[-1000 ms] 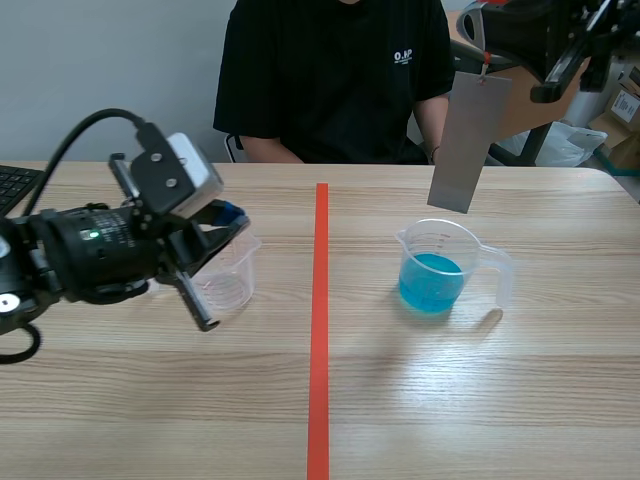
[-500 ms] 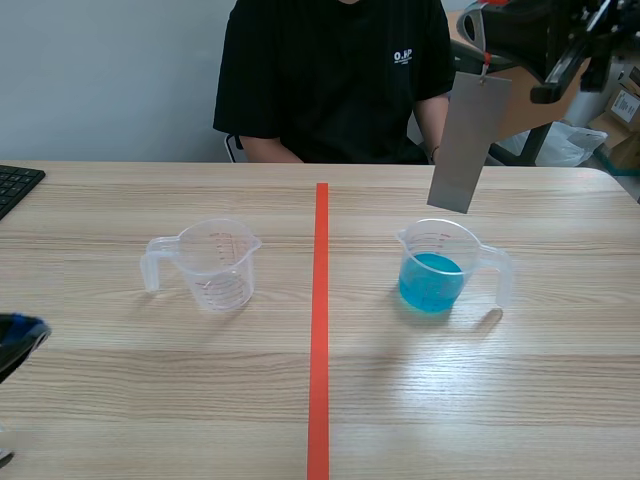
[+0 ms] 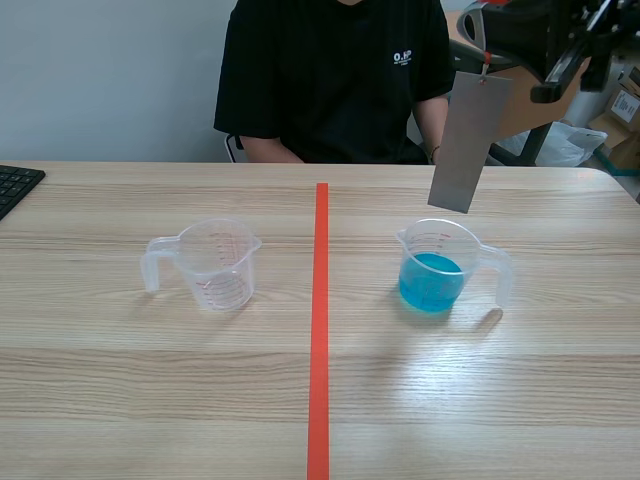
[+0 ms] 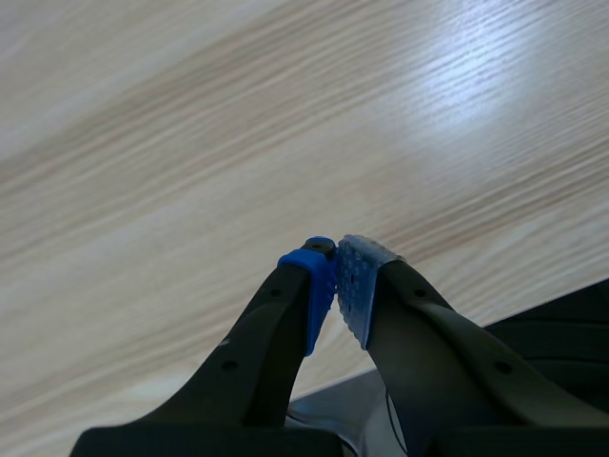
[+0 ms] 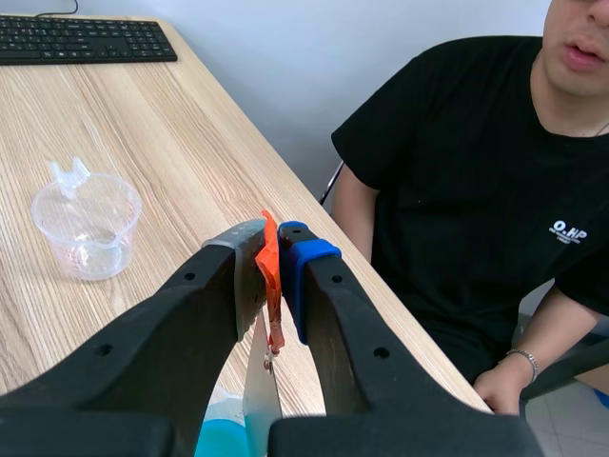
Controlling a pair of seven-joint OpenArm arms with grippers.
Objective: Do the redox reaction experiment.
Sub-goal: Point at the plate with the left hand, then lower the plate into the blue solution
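Grey metal strip (image 3: 468,140) hangs tilted from the right arm (image 3: 560,40) over the desk's (image 3: 480,400) right half. Its lower end is above the cup of blue liquid (image 3: 435,268) and clear of it. An empty clear cup (image 3: 210,265) stands on the other side of the red tape line (image 3: 319,330), in the left half. A keyboard (image 3: 15,185) lies at the left edge, and a person (image 3: 335,75) in black sits at the far edge.

From the left wrist, the left gripper (image 4: 336,276) has its pads pressed together on nothing, over bare wood.

From the right wrist, the right gripper (image 5: 271,249) pinches an orange tag (image 5: 270,286). The strip dangles from the tag over the blue liquid, and the empty cup sits further off toward the keyboard.
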